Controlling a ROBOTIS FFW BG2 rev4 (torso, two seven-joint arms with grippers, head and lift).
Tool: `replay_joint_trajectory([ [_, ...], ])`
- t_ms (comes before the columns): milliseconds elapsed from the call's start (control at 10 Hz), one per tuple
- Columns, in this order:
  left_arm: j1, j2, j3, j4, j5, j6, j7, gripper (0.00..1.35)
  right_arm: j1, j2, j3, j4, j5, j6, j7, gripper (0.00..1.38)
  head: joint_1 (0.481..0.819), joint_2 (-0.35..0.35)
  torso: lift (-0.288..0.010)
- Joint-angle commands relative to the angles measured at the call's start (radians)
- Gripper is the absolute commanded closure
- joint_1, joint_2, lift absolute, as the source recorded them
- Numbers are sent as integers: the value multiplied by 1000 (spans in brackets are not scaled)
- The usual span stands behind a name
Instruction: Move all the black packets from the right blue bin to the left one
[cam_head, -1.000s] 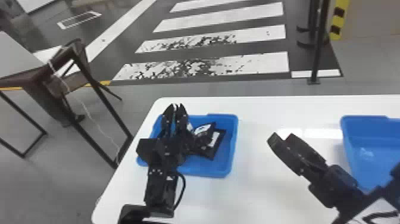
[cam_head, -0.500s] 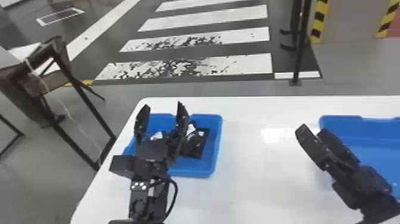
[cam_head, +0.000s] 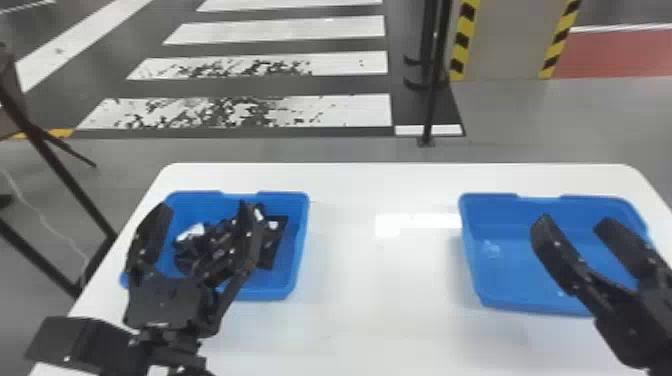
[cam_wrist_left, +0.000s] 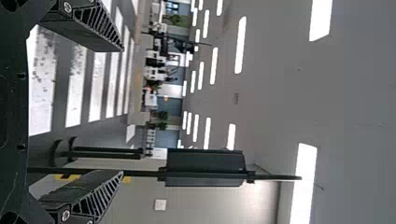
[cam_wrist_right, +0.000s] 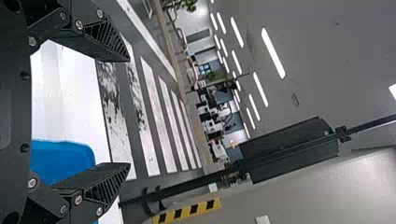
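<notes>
In the head view my left gripper (cam_head: 200, 220) is open, in front of and above the left blue bin (cam_head: 300, 240), which holds several black packets (cam_head: 270, 250) partly hidden behind its fingers. My right gripper (cam_head: 575, 225) stands open over the right blue bin (cam_head: 487, 200), whose visible floor bears no packet. The left wrist view has my left gripper (cam_wrist_left: 123, 111) with its fingers wide apart and nothing between them. Likewise empty and spread is my right gripper (cam_wrist_right: 130, 112) in the right wrist view, near a corner of the right blue bin (cam_wrist_right: 60, 158).
Both bins stand on a white table (cam_head: 390, 280) with a wide stretch of tabletop between them. Past the table's far edge a dark pole (cam_head: 431, 100) rises from the floor. Dark metal legs (cam_head: 60, 185) stand left of the table.
The left gripper has gone from nearly closed to wide open above the left bin. The head view has shifted toward the right, bringing the whole right bin into sight. The right gripper's fingers have stayed apart.
</notes>
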Motion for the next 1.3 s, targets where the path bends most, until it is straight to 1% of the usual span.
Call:
replay_joint_trajectory([
  [0,59,5,-28,-63,-26,123,16,99,21,18,-49,-17,57,19,-4,256,695,46,-140],
  [100,76,5,-18,-100,-52,229,19,98,38,23,-51,-26,73,29,-10,256,695,1,-140],
  [200,96,7,-22,-120,-66,246,42,98,65,27,-49,-56,113,54,-19,256,695,-16,-140],
  [300,98,13,-40,-137,-70,256,69,98,83,30,-45,-61,117,73,-20,256,695,-17,-140],
  [1200,96,13,-36,-137,-66,219,72,98,68,27,-35,-58,107,54,-20,260,695,-4,-140],
])
